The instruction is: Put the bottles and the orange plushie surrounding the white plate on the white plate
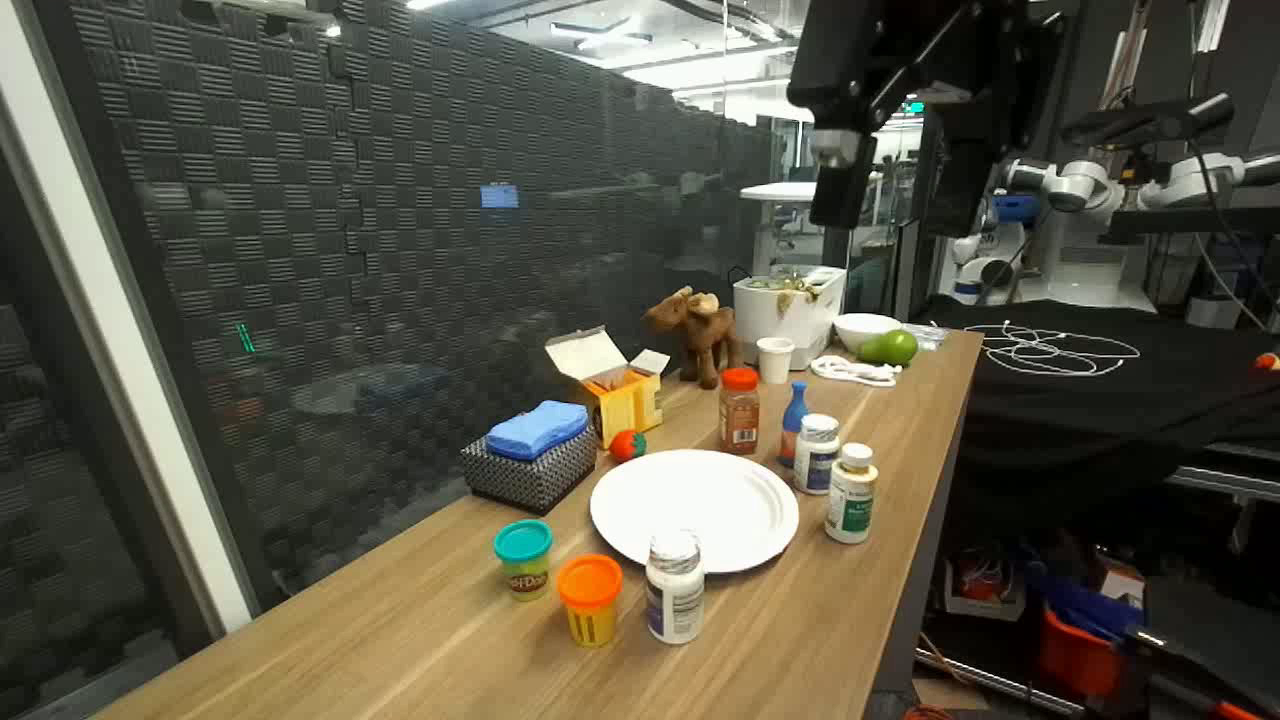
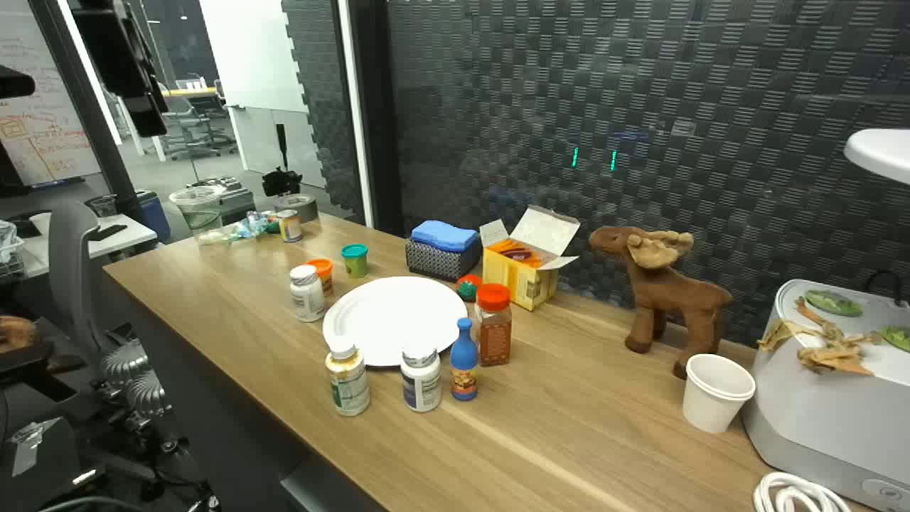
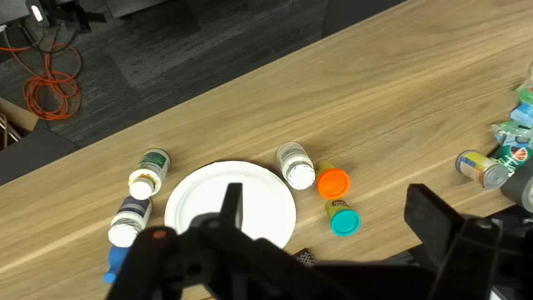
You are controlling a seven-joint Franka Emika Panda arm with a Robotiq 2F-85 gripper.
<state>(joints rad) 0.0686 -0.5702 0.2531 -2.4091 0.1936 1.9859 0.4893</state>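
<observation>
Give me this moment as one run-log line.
gripper open, holding nothing; white plate bare; three white bottles upright beside it; no bottle placed yet

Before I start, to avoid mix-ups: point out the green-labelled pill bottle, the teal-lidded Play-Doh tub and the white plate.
Green-labelled pill bottle (image 1: pixel 851 502), in an exterior view: its label.
Teal-lidded Play-Doh tub (image 3: pixel 344 220), in the wrist view: its lid.
White plate (image 2: pixel 395 320), in an exterior view: bare middle.
</observation>
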